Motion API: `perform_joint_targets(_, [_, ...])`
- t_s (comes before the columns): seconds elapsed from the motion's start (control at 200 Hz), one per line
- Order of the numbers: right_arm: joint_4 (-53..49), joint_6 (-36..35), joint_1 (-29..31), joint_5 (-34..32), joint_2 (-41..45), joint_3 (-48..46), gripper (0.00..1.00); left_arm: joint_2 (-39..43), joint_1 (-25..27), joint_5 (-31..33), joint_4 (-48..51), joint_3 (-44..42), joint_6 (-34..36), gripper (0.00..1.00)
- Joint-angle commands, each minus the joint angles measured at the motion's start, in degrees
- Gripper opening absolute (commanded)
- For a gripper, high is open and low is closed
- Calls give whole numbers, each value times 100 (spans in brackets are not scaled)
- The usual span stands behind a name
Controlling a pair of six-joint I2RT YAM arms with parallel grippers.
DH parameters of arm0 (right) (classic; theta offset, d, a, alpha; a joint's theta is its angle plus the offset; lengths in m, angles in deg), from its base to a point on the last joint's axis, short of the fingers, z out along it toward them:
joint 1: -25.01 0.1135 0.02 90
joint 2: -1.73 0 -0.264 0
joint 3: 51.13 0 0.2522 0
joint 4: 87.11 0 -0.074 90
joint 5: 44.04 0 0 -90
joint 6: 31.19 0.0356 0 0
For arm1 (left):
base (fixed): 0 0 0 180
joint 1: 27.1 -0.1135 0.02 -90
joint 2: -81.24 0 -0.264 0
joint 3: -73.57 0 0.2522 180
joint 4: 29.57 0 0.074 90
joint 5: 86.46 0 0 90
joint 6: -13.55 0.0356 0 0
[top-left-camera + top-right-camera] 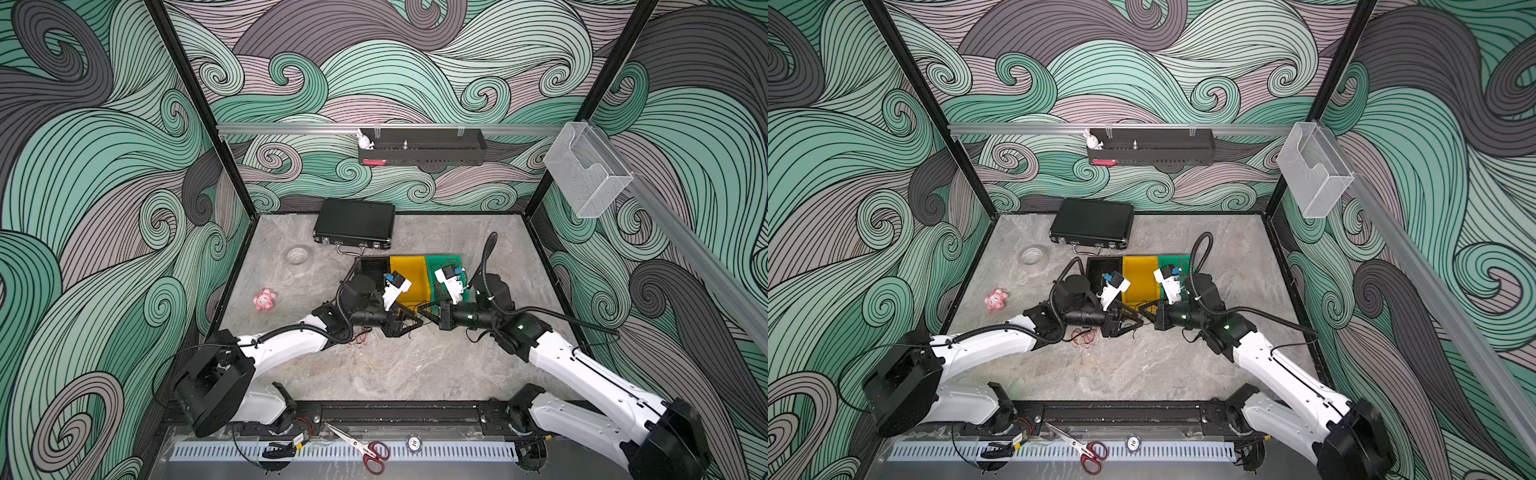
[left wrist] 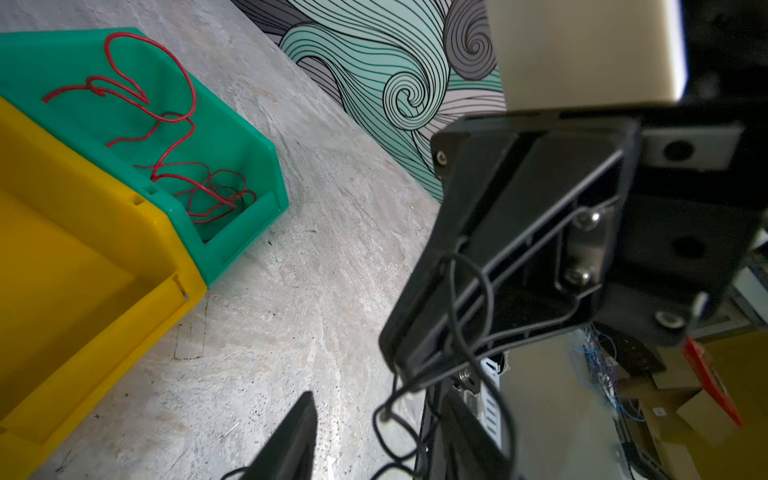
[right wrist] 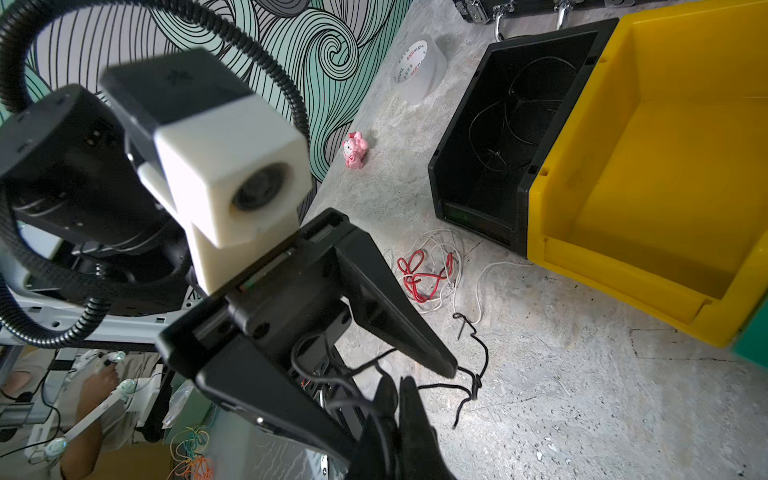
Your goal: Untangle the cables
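Right wrist view: right gripper [image 3: 395, 390] clamps the black cable [image 3: 475, 384] (kinked); left gripper [image 2: 380, 405] stands open around it. Next, probably: close, pull apart.

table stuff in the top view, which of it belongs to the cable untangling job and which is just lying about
Job: black cable in the right pincer; loose red and white cables; red cable in green bin; black bin; yellow bin.

Lying about: black case; tape roll; pink toy; scissors; poker chip.
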Motion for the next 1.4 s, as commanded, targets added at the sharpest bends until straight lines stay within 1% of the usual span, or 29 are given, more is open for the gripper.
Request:
perform_joint_targets(0.0, [193,50,-19,108,-29,217,7,-47,27,-139,-146,253,38,40])
perform_joint_targets(0.07, [214,55,-25,117,-57,226,7,-89,26,-169,-82,299,8,30])
perform_joint_targets(0.125, [218,60,-27,116,-80,234,7,-114,27,-176,-57,337,-3,17])
perform_joint_targets(0.155, [224,67,-24,110,-84,242,7,-122,25,-173,-51,339,-14,13])
perform_joint_targets(0.175, [224,67,-24,104,-84,243,7,-123,27,-175,-48,354,-19,9])
perform_joint_targets(0.215, [221,67,-23,105,-84,243,8,-117,27,-157,-26,365,-20,6])
perform_joint_targets(0.24, [206,60,-32,88,-84,250,9,-119,27,-146,-17,371,-17,2])
perform_joint_targets(0.27, [165,38,-33,66,-71,260,11,-110,27,-108,20,378,-12,0])
perform_joint_targets(0.305, [110,-9,-25,29,-51,284,15,-89,25,-43,78,390,9,0])
perform_joint_targets(0.345, [5,-69,-25,-31,-17,308,24,-55,18,82,180,406,20,0])
perform_joint_targets(0.365, [-48,-101,-25,-65,9,321,30,-39,18,164,237,401,29,0])
perform_joint_targets(0.41, [-184,-191,-28,-191,82,355,38,17,5,412,411,420,44,0])
perform_joint_targets(0.435, [-251,-240,-37,-270,133,370,41,44,-6,540,515,434,64,0])
perform_joint_targets(0.495, [-467,-374,-53,-440,247,430,42,121,-79,793,742,464,65,0])
perform_joint_targets(0.52, [-561,-430,-51,-526,288,463,45,145,-112,856,815,482,59,0])
perform_joint_targets(0.625, [-918,-629,-99,-781,461,579,45,256,-306,1036,1101,589,23,0])
perform_joint_targets(0.701, [-1089,-709,-125,-906,571,603,46,348,-422,1284,1346,692,45,0])
perform_joint_targets(0.886, [-1186,-737,-200,-1019,722,463,46,432,-693,2616,2314,1238,180,0])
perform_joint_targets(1.086, [-1118,-681,-234,-996,733,323,45,95,-1015,3574,2687,1896,427,0])
perform_joint_targets(1.206, [-1082,-658,-260,-995,765,244,46,-289,-1119,3944,2468,2115,577,0])
perform_joint_targets(1.286, [-1094,-653,-270,-992,782,186,46,-653,-1151,3943,2090,2140,732,0])
perform_joint_targets(1.396, [-1113,-656,-296,-991,834,121,45,-1023,-1207,3867,1289,1976,814,0])
